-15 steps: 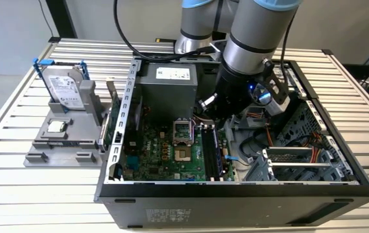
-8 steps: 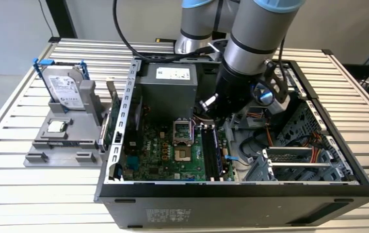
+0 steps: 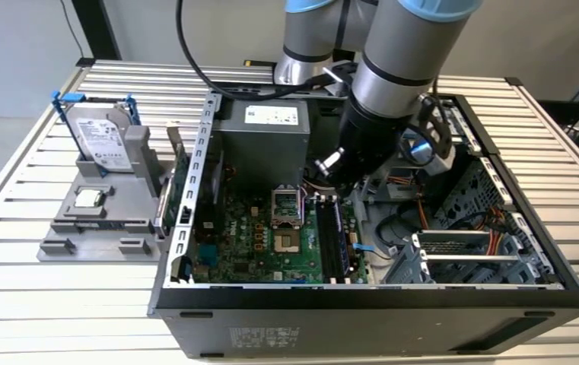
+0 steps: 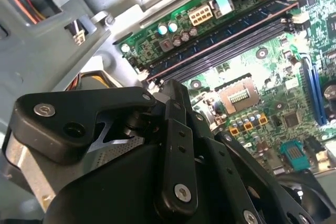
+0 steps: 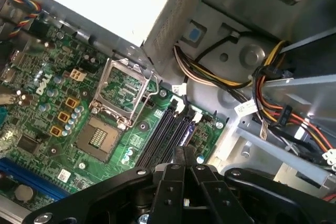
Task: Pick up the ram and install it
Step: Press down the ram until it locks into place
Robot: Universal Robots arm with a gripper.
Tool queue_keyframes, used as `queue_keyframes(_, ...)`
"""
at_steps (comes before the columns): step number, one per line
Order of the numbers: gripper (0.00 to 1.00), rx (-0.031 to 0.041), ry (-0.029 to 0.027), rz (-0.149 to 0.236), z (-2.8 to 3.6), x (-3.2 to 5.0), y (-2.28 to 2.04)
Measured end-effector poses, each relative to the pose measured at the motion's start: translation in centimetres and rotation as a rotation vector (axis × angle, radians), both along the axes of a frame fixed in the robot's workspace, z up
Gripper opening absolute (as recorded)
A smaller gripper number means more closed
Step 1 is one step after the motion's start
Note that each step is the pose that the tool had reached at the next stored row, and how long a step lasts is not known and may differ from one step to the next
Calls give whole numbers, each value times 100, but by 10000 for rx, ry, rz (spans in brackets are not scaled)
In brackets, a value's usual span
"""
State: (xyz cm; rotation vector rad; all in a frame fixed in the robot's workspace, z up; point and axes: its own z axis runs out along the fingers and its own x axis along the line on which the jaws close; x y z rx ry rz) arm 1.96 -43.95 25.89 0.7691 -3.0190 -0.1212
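An open computer case (image 3: 370,315) lies on a slatted metal table (image 3: 25,304). The robot arm reaches down into it from above. The gripper (image 3: 344,181) hangs just over the green motherboard (image 3: 259,243), near the far end of the memory slots (image 3: 342,228) and beside the open processor socket (image 3: 286,205).

In both wrist views the two black fingers (image 5: 176,156) are pressed together at their tips, and nothing shows between them. The gripper (image 4: 170,92) is therefore clenched on nothing, and its tips point at the long black slots (image 5: 165,135).

The ram (image 3: 329,237) appears in the exterior view as a long dark stick. It stands in the slot row, on the exterior view's right of the socket. I cannot tell if it is pushed fully down. The gripper is close above its far end, but I cannot tell if they touch.

Outside the case, on the exterior view's left, a grey holder (image 3: 97,228) carries a silver hard drive (image 3: 101,137) with blue brackets. A small square chip (image 3: 88,198) lies in the holder in front of the drive. Coloured cables (image 5: 273,93) run along the case wall beside the slots.
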Motion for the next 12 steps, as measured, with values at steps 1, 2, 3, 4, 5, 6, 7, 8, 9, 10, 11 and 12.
queue_keyframes(1,0,33,-6,89,0,0,0)
queue_keyframes(2,0,72,-10,171,-1,4,0)
queue_keyframes(3,0,113,-13,244,-1,7,0)
queue_keyframes(4,0,148,-14,311,0,10,0)
queue_keyframes(5,0,188,-15,381,0,14,0)
queue_keyframes(6,0,230,-16,448,0,19,0)
queue_keyframes(7,0,275,-16,520,0,23,0)
queue_keyframes(8,0,324,-17,600,0,26,0)
queue_keyframes(9,0,370,-17,676,0,30,0)
queue_keyframes(10,0,413,-18,757,0,32,0)
queue_keyframes(11,0,455,-18,848,0,34,0)
queue_keyframes(12,0,493,-18,946,0,34,0)
